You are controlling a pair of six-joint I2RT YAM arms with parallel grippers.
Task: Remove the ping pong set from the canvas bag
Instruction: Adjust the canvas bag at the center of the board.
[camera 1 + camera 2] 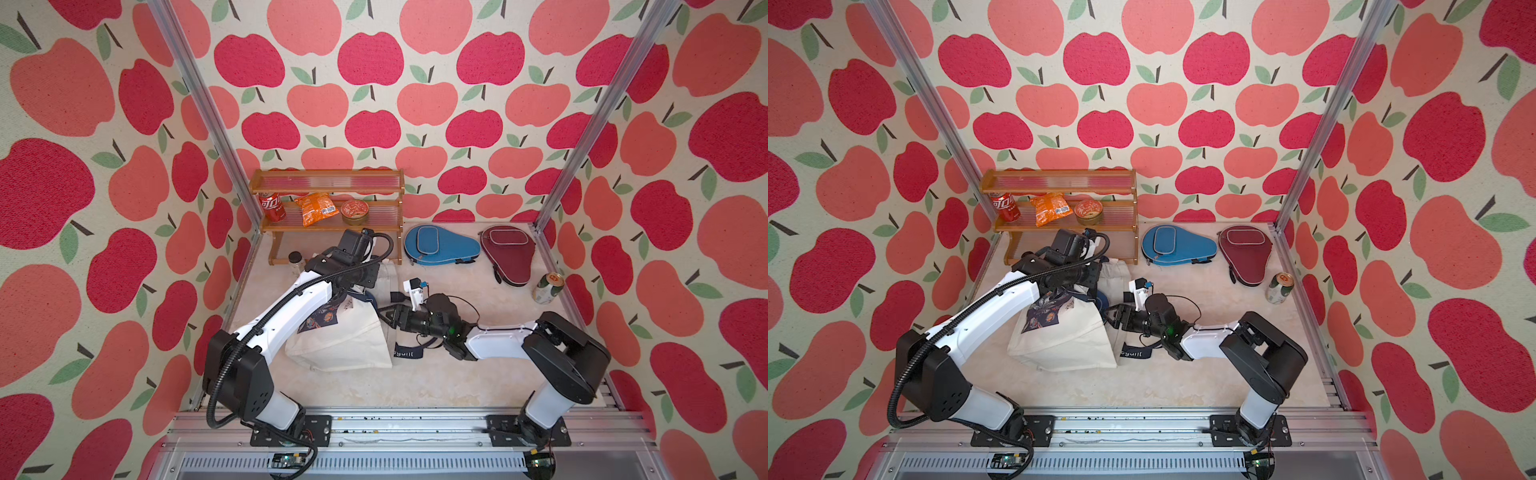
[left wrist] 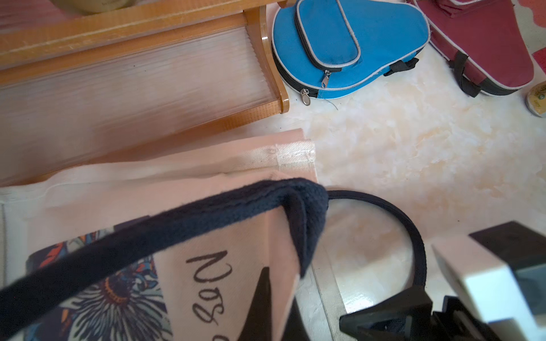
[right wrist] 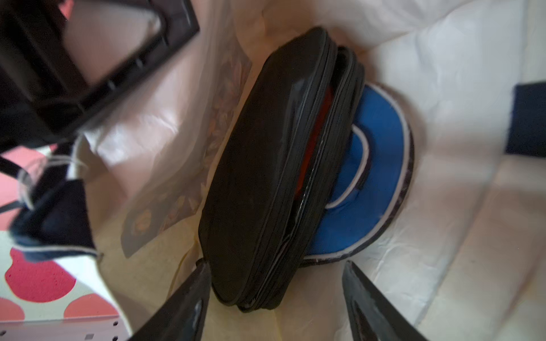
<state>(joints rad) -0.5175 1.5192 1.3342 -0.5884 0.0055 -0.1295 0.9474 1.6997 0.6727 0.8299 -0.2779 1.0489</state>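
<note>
Right hand (image 3: 280,307) is wide open and holds nothing. Its two fingers sit either side of the near rounded end of the black zipped fabric paddle case (image 3: 266,165). That case is seen edge-on inside the cream canvas bag (image 1: 345,340), pressed against a blue fabric paddle case (image 3: 381,165) beside it.

Left hand (image 2: 276,310) is clamped shut on the bag's rim by the navy strap (image 2: 177,224), propping the mouth open.

The black case looks light, with soft padding over something stiff. Its zip gapes and shows red inside, so pinching across its thickness at this near end seems best.

Slack bag walls crowd both sides. Outside the bag, the marbled surface (image 1: 457,374) lies open toward the front, while the wooden shelf (image 1: 328,208) stands close behind the bag.
</note>
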